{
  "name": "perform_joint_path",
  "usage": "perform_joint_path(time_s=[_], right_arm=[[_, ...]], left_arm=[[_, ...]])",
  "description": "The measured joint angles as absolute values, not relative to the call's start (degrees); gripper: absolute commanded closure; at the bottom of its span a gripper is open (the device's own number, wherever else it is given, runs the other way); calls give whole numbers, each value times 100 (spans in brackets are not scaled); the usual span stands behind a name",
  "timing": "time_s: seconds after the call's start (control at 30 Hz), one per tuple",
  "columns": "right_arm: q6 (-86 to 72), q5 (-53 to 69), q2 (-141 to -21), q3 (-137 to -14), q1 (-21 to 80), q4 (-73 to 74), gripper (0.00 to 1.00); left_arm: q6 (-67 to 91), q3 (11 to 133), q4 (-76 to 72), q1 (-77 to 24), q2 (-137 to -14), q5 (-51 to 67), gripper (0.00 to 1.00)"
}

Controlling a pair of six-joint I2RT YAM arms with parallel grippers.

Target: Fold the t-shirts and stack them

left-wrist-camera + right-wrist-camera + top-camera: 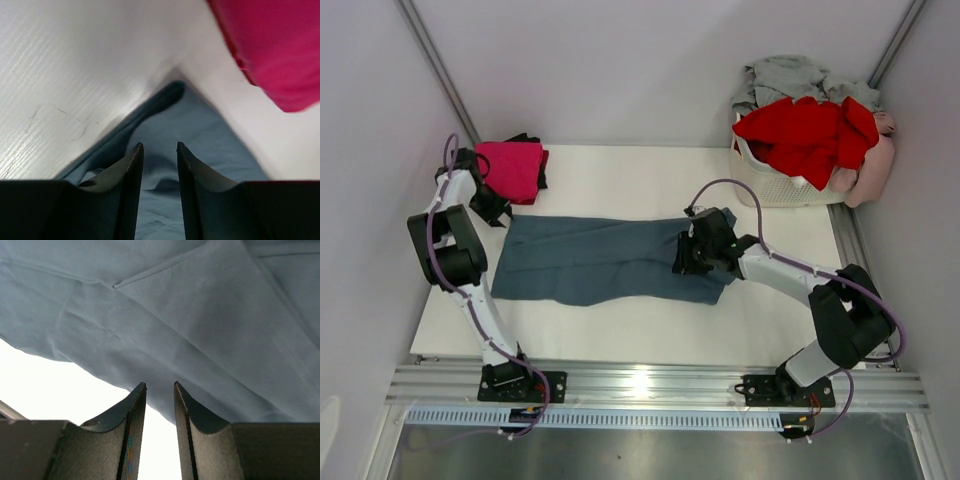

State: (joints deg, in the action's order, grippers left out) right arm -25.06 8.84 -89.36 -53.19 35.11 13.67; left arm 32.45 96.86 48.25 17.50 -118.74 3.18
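A slate blue-grey t-shirt [600,260] lies as a long folded band across the middle of the white table [620,185]. My left gripper [492,212] is at its far left corner. In the left wrist view the jaws [157,145] stand a little apart over that corner [200,130], with rumpled cloth showing in the gap. My right gripper [680,258] hovers over the shirt's right end. Its jaws [160,384] are narrowly apart at the near hem [175,315], with the cloth's edge and bare table showing between them. A folded magenta t-shirt [510,165] [275,45] rests on a black one [544,170] at the back left.
A white slatted basket [770,180] stands at the back right, heaped with a red t-shirt [805,135], a grey one [790,75] and a pale pink one [875,165]. Grey walls close in on both sides. A metal rail [650,385] runs along the near edge.
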Motion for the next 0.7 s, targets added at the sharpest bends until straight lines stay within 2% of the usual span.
perform_joint_path(time_s=[0.27,0.37,0.4,0.47,0.6,0.7], right_arm=[[-2622,582,-8466,-5293,3439,1402,67],[-2633,541,-8462,-5293,3409,1396,66],[-2630,521,-8462,-5293,3400,1400,66],[-2628,493,-8462,-5293,3389,1409,66],[-2624,480,-8464,-5293,3378,1435,66],[-2589,478,-8466,-5295,3374,1455,66]], left_arm=[[3124,9695,5017,1999,-12125,471,65],[3081,9699,5024,2005,-12169,504,73],[3057,9699,5022,2005,-12184,541,81],[3011,9697,5002,2005,-12193,655,85],[2980,9697,4890,2005,-12193,906,86],[2934,9697,4880,2005,-12193,1028,82]])
